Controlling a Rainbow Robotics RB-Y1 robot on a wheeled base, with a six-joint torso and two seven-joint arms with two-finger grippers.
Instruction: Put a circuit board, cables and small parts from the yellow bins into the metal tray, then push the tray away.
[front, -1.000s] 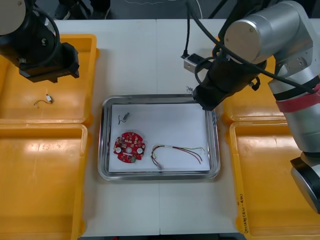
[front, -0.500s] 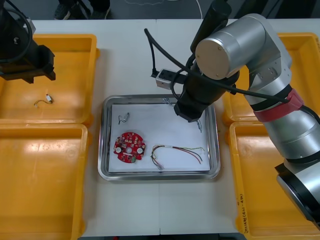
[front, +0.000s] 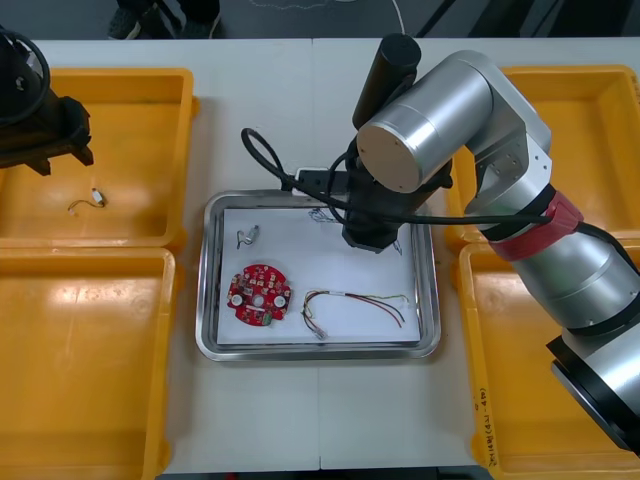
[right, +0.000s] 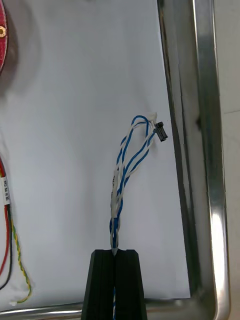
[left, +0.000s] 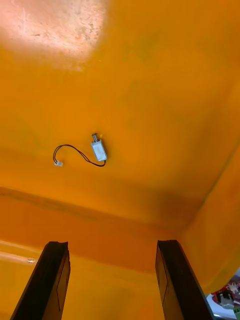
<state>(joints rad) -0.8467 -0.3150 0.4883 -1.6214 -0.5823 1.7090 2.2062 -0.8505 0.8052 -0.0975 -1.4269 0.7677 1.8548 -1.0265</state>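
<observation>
Right hand (right: 114, 257) pinches the blue-white cable (right: 116, 200), which extends beyond its tips over the metal tray (right: 206, 125).

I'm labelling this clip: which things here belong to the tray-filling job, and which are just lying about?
Part of the job:
- tray, holding a circuit board, red and yellow cable and small part
- blue and white cable, pinched in the right gripper
- second small part in the far left bin, under the open left gripper

Just there:
- table
- right arm's own black cord
</observation>
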